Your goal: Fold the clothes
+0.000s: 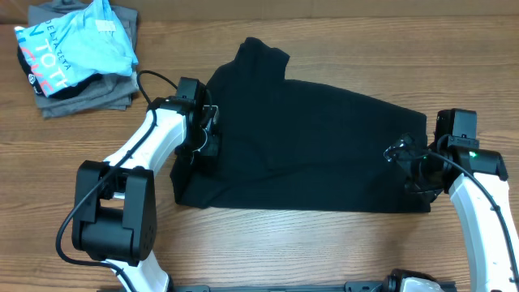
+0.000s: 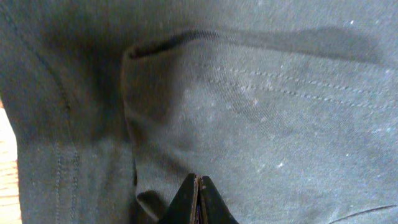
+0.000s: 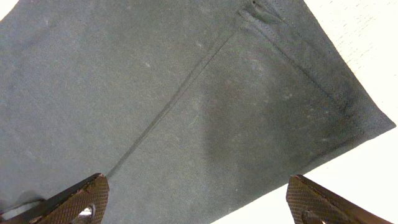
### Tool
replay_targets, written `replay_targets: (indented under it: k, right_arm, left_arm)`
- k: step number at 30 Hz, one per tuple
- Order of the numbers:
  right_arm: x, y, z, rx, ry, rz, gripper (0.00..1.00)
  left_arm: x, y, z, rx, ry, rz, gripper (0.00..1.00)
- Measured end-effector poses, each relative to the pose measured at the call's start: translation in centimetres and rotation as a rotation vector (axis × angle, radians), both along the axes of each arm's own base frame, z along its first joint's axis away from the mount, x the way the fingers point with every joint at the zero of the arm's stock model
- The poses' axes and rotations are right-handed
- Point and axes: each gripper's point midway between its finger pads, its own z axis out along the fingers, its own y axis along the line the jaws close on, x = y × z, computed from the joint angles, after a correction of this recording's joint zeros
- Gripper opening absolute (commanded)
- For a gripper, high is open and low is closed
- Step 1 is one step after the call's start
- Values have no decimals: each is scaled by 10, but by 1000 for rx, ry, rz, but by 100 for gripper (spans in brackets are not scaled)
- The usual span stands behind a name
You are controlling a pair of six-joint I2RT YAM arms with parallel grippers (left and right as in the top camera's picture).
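The black T-shirt (image 1: 316, 138) lies spread flat across the middle of the wooden table, with one sleeve sticking up at the back. My left gripper (image 1: 208, 134) sits on the shirt's left edge. In the left wrist view its jaws (image 2: 198, 186) are shut tight, tips down on the fabric (image 2: 261, 124) beside a fold, and no cloth shows between them. My right gripper (image 1: 413, 169) is at the shirt's right edge. Its jaws (image 3: 199, 199) are wide open and empty, well above the hemmed corner (image 3: 217, 112). The white neck tag is hidden.
A light blue shirt with lettering (image 1: 73, 45) lies on folded grey garments (image 1: 89, 93) at the back left corner. Bare wooden table (image 1: 284, 243) surrounds the black shirt. Both arm bases stand at the front edge.
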Motion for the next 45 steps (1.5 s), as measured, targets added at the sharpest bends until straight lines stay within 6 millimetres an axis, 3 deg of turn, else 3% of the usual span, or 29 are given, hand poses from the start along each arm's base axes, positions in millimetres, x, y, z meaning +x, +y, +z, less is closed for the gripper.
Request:
replay_targets:
  k: [3, 4, 6, 10, 14, 18, 29, 34, 41, 45]
  right_arm:
    - [0, 0, 0, -1, 0, 0, 95]
    - [0, 0, 0, 0, 1, 0, 95]
    - [0, 0, 0, 0, 0, 0, 95]
    - [0, 0, 0, -4, 0, 11, 95]
    - [0, 0, 0, -7, -1, 18, 95]
    - [0, 0, 0, -9, -4, 24, 95]
    - [1, 0, 0, -10, -7, 25, 95]
    - [1, 0, 0, -10, -7, 25, 95]
    - [1, 0, 0, -10, -6, 24, 95]
    - [0, 0, 0, -9, -4, 25, 95]
  left_arm:
    - [6, 0, 2, 1, -20, 1, 4]
    - [8, 0, 4, 6, -29, 1, 9]
    - [14, 1, 8, 15, -46, 1, 62]
    - [13, 9, 10, 58, -38, 4, 78]
    - [-11, 20, 8, 104, 62, 14, 87]
    - [-37, 28, 9, 125, 171, 21, 85]
    - [-51, 5, 15, -45, 245, 29, 64]
    - [-52, 0, 17, -79, 250, 16, 52]
    - [-40, -4, 16, -100, 198, 9, 50]
    - [-35, -5, 16, -103, 179, 2, 25]
